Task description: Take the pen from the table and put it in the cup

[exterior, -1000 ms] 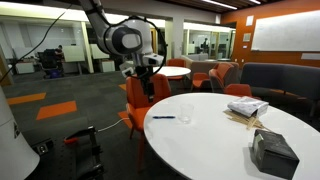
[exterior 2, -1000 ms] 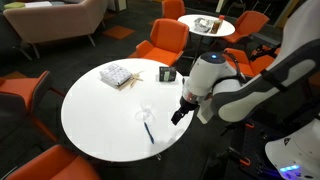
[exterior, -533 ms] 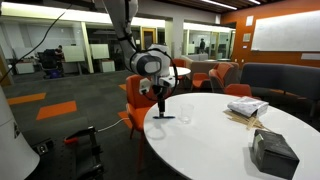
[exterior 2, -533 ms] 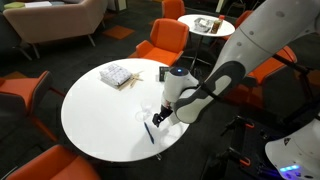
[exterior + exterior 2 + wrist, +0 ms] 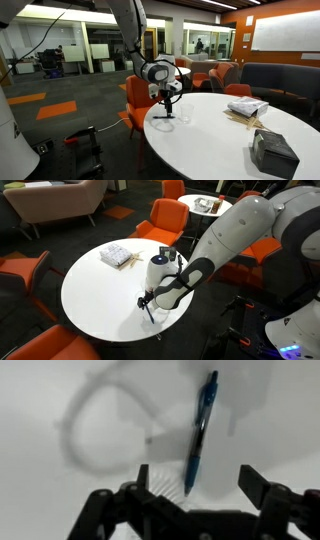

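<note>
Pen [image 5: 200,430] dead centre of the wrist view: a slim stick with a clear, dark-cored barrel, blue toward both ends, lying flat on the white table [image 5: 35,485]. It runs nearly top to bottom of the frame with a slight lean, the upper end right of centre near the top edge, the lower end down in the gap between the fingers. The gripper [image 5: 196,480] hangs right over it with jaws spread wide, one dark finger [image 5: 142,475] left of the pen and the other well off to its right, neither touching it. Nothing is grasped.

At the bottom of that view, the cup [image 5: 110,420] shows only as faint clear ridges against the white, just beside the pen.

In an exterior view the pen [image 5: 163,117] is a thin dark line near the table's [image 5: 210,140] left edge, under the gripper [image 5: 165,103]. The cup [image 5: 186,112] stands just to its right, barely visible.

From above, the pen [image 5: 152,315] sits at the lower right rim of the table [image 5: 95,285], the gripper [image 5: 148,302] right over it. A dark box [image 5: 167,255] sits well apart at the upper rim.
</note>
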You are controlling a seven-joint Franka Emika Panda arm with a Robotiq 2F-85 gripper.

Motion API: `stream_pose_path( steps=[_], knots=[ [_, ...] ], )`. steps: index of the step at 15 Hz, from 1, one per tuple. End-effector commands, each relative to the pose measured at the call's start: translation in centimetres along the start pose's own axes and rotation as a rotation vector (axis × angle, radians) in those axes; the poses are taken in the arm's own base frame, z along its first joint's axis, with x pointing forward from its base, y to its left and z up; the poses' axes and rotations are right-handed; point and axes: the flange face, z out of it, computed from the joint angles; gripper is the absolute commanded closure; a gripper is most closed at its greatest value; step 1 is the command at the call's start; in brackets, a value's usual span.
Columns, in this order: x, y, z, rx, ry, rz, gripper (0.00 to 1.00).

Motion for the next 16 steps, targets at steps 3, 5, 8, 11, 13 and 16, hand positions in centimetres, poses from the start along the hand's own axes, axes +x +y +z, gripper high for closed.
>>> stream_pose_path(
  steps=[3,5,8,11,13,16],
  knots=[
    [0.9,-2.1,1.7,-0.032,-0.036,0.010,0.35],
    [1.2,-2.2,2.1,-0.038,-0.037,0.013,0.39],
    [1.7,-1.7,2.6,-0.042,-0.037,0.026,0.67],
    [1.8,-1.2,3.0,-0.044,-0.043,0.027,0.92],
    [1.6,-1.1,3.4,-0.042,-0.050,0.026,1.00],
    [1.6,-1.1,3.4,-0.043,-0.050,0.021,0.99]
  ],
)
